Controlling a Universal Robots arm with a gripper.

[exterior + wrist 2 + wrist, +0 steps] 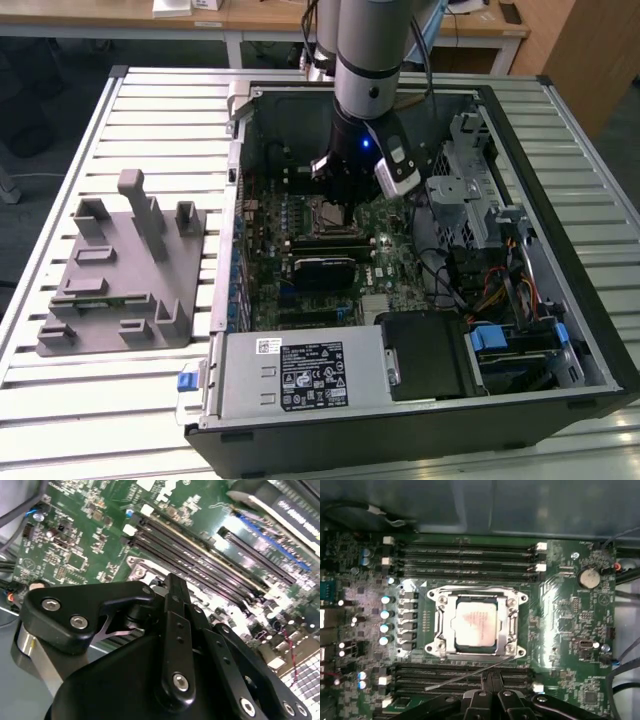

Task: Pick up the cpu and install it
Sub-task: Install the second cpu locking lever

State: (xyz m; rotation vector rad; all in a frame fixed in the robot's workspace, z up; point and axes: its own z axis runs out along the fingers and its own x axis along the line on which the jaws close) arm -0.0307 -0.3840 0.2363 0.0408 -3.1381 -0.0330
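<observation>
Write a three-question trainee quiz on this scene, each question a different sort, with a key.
1. True or false: the cpu lies in the socket frame on the motherboard.
2. Multiple choice: in the exterior view, the end effector hangs over (A) the grey tray, (B) the motherboard inside the case, (C) the slatted table.
3. Fill in: in the first wrist view, rows of long dark ______ slots run along two opposite sides of the socket frame.

Key: 1 true; 2 B; 3 memory.
</observation>
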